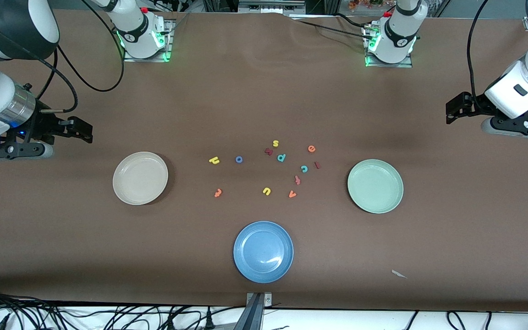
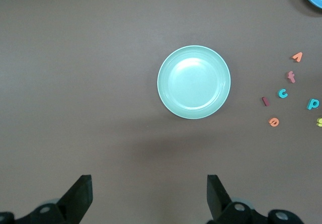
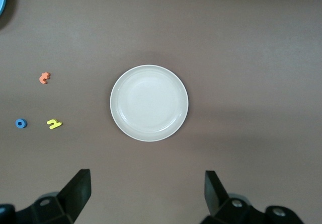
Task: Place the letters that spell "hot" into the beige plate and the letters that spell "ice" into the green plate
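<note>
blue plate (image 1: 263, 251): nearest the front camera, mid-table; empty
scrap (image 1: 398, 274): small pale bit on the table (image 1: 264, 91), toward the left arm's end, near the front edge
beige plate (image 1: 140, 178): toward the right arm's end; empty
green plate (image 1: 375, 185): toward the left arm's end; empty
t (image 1: 218, 193): orange; on the table between the beige plate and the yellow u (image 1: 266, 191); nearest of the "hot" set
v (image 1: 292, 194): orange, beside the u
f (image 1: 297, 179): salmon, just farther than the v
c (image 1: 304, 168): teal; i (image 1: 317, 165) dark red just beside it, on the green plate's side
h (image 1: 214, 160): yellow; o (image 1: 239, 159) blue ring beside it; both farther than the t
p (image 1: 281, 157): teal; dark red letter (image 1: 268, 151) and yellow s (image 1: 275, 143) just farther
e (image 1: 311, 148): orange; farthest of the "ice" set
left gripper (image 1: 449, 110): up over bare table at the left arm's end, well apart from the green plate; jaws apart, empty; waiting
right gripper (image 1: 83, 130): up over bare table at the right arm's end, near the beige plate; jaws apart, empty; waiting
</note>
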`<state>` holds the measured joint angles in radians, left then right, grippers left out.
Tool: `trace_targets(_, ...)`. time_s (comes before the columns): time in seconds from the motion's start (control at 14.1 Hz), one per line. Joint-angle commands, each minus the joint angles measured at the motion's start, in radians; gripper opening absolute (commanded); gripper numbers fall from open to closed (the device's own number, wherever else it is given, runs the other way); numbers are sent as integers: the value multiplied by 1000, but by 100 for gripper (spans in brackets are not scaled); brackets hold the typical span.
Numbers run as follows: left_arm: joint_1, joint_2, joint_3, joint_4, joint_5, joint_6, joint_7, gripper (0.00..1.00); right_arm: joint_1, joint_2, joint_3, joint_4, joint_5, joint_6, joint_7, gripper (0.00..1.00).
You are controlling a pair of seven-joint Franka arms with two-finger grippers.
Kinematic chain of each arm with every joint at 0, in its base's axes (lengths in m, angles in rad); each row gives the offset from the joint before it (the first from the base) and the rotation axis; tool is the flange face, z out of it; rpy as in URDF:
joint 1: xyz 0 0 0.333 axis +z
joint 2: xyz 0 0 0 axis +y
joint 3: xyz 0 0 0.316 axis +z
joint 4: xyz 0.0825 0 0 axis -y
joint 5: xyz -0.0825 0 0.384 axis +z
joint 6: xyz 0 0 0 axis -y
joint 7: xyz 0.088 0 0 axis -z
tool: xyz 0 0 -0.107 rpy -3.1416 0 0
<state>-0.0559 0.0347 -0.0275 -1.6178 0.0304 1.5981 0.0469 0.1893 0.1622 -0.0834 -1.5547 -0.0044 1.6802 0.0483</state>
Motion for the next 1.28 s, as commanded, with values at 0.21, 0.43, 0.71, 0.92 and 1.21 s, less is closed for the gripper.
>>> trace_targets(0.21, -9, 13, -15, 33, 19, -21, -13, 100, 4, -6, -2, -2, -11, 6, 18, 100)
trace_targets(0.43, -7, 14, -17, 35, 19, -20, -15, 100, 4, -6, -2, -2, -11, 6, 18, 100)
trace_targets(0.71, -10, 14, -20, 36, 17, -20, -4, 100, 4, -6, -2, -2, -11, 6, 18, 100)
trace_targets(0.92, -10, 13, -26, 38, 19, -20, -2, 100, 4, -6, -2, -2, -11, 6, 18, 100)
trace_targets(1.21, -9, 13, -37, 38, 17, -20, -2, 100, 4, -6, -2, -2, -11, 6, 18, 100)
